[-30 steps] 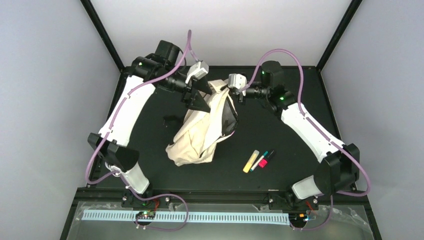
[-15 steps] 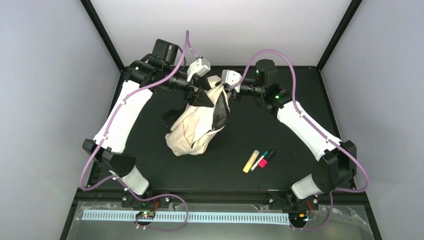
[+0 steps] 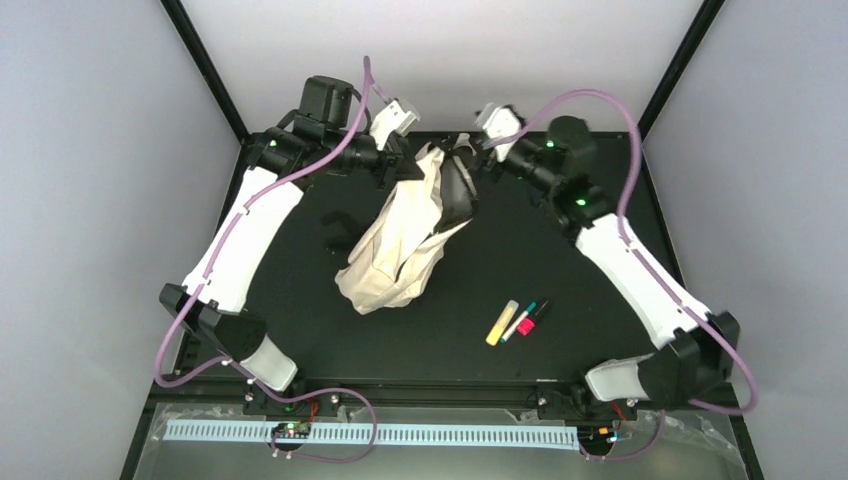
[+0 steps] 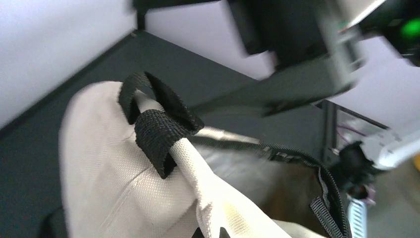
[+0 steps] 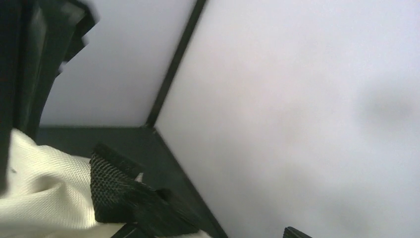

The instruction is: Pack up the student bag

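The student bag [image 3: 405, 240], a cream fabric backpack, stands slumped at mid-table with its dark zippered mouth [image 3: 455, 195] facing right. My left gripper [image 3: 407, 168] is shut on the cream fabric at the bag's top edge. In the left wrist view its tips [image 4: 210, 233] pinch that fabric just below the black webbing loop [image 4: 158, 126], and the open zipper [image 4: 302, 161] shows grey lining. My right gripper [image 3: 468, 150] hangs open beside the bag's top at the right. In the right wrist view its jaws [image 5: 213, 232] stand wide apart next to the black loop [image 5: 119, 188], holding nothing.
A yellow highlighter [image 3: 502, 322], a white and teal pen [image 3: 519, 321] and a dark marker [image 3: 535, 315] lie side by side on the black table [image 3: 600, 330], right of the bag. My left gripper's shadow falls to the bag's left. The back wall is close behind both grippers.
My left gripper has shut on the bag's top fabric. My right gripper has opened, let go of the bag and drawn back toward the rear wall.
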